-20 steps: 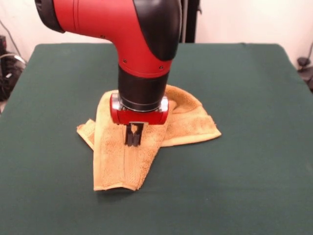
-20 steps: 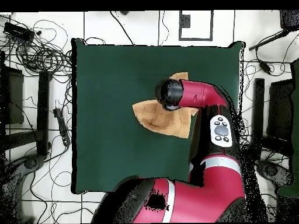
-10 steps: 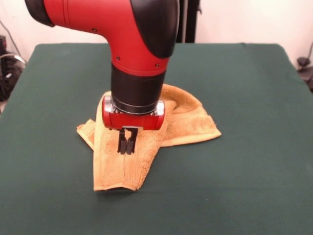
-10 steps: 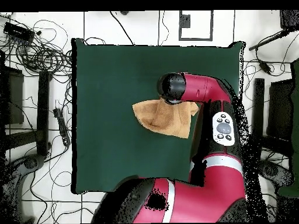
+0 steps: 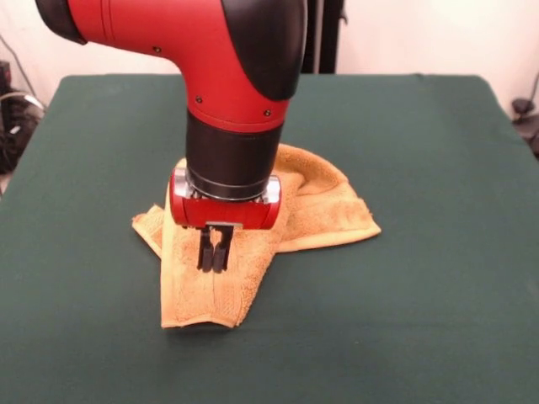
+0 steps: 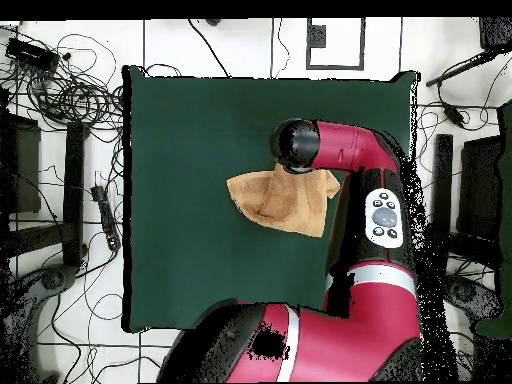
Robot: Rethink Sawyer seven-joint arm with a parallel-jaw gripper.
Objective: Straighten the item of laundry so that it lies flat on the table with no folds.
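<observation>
End effector (image 5: 212,259): your fingers are clenched together, tips on the towel.
Towel (image 5: 316,210): folded, rumpled on your desk (image 5: 438,151).

1. Even, soft light falls from above me; nothing is dim.
2. My arm (image 5: 227,76) carries pale glossy streaks on its red shell.
3. A thin soft shadow hugs the towel (image 5: 210,286) at its near edge (barely darker than the table (image 5: 438,252)).
4. The front view is sharp; the overhead view is coarser.
</observation>
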